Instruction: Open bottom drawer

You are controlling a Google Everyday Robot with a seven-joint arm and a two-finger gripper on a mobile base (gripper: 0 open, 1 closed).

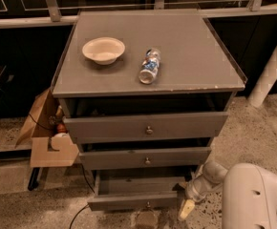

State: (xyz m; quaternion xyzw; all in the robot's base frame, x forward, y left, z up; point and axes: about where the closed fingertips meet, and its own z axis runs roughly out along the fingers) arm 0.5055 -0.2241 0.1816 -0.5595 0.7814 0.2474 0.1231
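The grey cabinet [148, 56] has three drawers. The bottom drawer [124, 202] is the lowest and slimmest. It stands pulled out past the two above it, with its inside showing. Its small round knob [148, 205] sits at the middle of the front. My gripper [186, 205] is low on the floor side, at the right end of the bottom drawer's front, below my white arm [255, 197]. It is not on the knob. The middle drawer [145, 157] and top drawer [148, 127] are each slightly out.
A white bowl [103, 49] and a metal drink can lying on its side are on the cabinet top. An open cardboard box [47, 137] stands at the cabinet's left. A white pole [270, 70] rises at the right. A cable [81, 209] runs on the speckled floor.
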